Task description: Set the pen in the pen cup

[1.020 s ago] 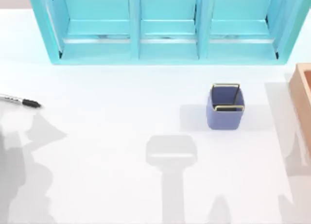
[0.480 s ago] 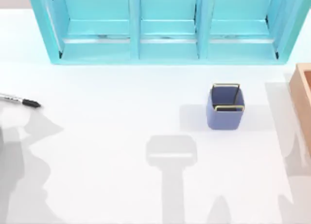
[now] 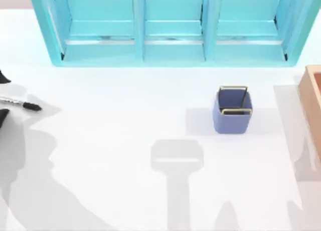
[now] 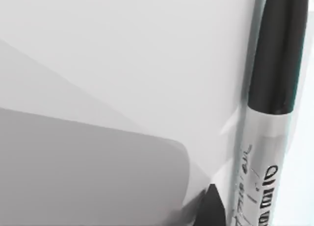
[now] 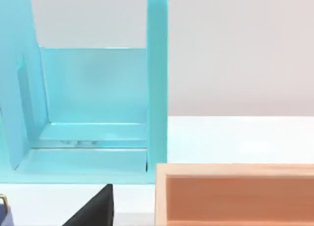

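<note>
The top view looks straight down on the white tabletop (image 3: pixel 125 141), turquoise shelf (image 3: pixel 170 28) along its upper edge. The left wrist view sits very close above the pen (image 4: pixel 267 113). The right wrist view looks level at the shelf's end compartment and orange-brown box (image 5: pixel 235 194), both shared with the top view.

I'm working over a rendered desk scene, an office sort of setup rather than a real room: a plain white table (image 3: pixel 125 141), a turquoise shelf (image 3: pixel 170 28) with three open bays along the far edge, an orange-brown box (image 3: pixel 313 100) at the right side, a blue pen cup (image 3: pixel 232 118) and a pen (image 3: pixel 22 104).
</note>
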